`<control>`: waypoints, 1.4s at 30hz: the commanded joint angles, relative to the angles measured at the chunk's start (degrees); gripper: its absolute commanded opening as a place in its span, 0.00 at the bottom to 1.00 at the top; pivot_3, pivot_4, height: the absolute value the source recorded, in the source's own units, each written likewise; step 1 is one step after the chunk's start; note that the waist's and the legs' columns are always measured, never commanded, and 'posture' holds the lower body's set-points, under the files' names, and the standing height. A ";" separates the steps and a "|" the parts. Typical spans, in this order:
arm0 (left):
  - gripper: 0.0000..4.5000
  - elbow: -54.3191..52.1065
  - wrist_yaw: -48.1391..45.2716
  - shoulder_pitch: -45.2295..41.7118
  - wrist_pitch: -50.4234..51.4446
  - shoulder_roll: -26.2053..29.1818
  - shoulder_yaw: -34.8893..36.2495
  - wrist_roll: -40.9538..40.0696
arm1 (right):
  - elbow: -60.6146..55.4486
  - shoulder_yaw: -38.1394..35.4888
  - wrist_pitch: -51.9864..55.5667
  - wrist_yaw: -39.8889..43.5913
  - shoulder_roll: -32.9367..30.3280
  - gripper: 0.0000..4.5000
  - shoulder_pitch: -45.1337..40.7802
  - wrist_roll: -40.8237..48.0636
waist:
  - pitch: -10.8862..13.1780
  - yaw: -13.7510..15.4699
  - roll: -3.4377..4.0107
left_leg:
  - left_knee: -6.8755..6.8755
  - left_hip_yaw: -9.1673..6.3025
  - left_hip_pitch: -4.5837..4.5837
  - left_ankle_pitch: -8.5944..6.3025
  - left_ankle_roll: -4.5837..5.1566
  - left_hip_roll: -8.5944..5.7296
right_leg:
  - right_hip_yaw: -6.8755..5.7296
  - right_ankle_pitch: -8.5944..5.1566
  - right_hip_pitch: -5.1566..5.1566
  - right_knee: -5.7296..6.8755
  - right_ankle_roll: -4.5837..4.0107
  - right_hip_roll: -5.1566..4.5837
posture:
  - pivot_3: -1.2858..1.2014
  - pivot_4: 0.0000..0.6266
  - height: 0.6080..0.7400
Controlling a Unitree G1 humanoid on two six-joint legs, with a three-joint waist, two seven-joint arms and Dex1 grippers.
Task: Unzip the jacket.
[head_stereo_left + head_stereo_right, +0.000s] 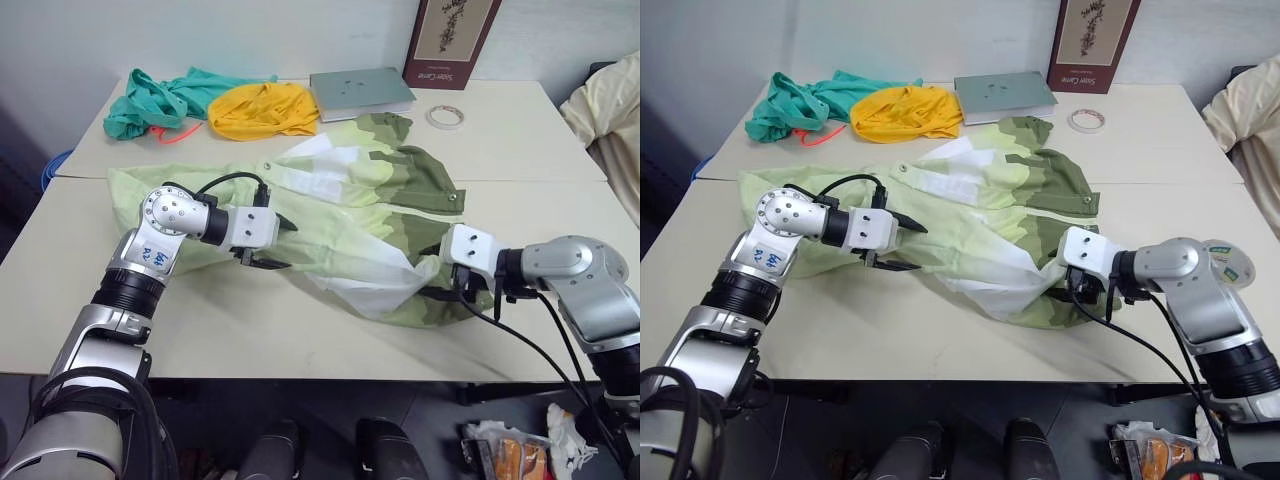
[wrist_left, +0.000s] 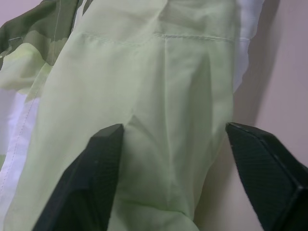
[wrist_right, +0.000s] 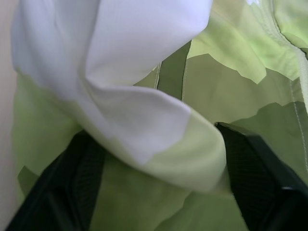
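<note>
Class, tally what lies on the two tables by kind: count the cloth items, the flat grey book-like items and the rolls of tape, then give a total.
Cloth items: 3 (the jacket, the yellow cloth, the teal-green cloth)
Flat grey book-like items: 1 (grey book)
Rolls of tape: 2 (tape rolls)
Total: 6

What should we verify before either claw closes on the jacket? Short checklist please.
1. Jacket flat on the table: not ok, crumpled with folds.
2. Zipper pull located: cannot tell, not visible among the folds.
3. Left claw open with fabric between its fingers: ok.
4. Right claw open around a fold: ok, a white and pale green fold sits between its fingers.
5. Nearby items off the jacket: ok, yellow cloth, teal cloth and tape rolls lie apart.
</note>
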 commanded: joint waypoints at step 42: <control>0.69 -17.71 -6.99 8.38 6.66 6.97 1.91 -5.94 | -28.57 -37.55 18.45 8.22 -17.99 0.91 33.70 24.84 | -0.03 0.36 -0.08 | 0.08 -0.22 0.28 -0.13 0.13 0.03 | 0.11 0.02 0.56 -0.26 0.03 -0.02 | 0.52 0.24 1.00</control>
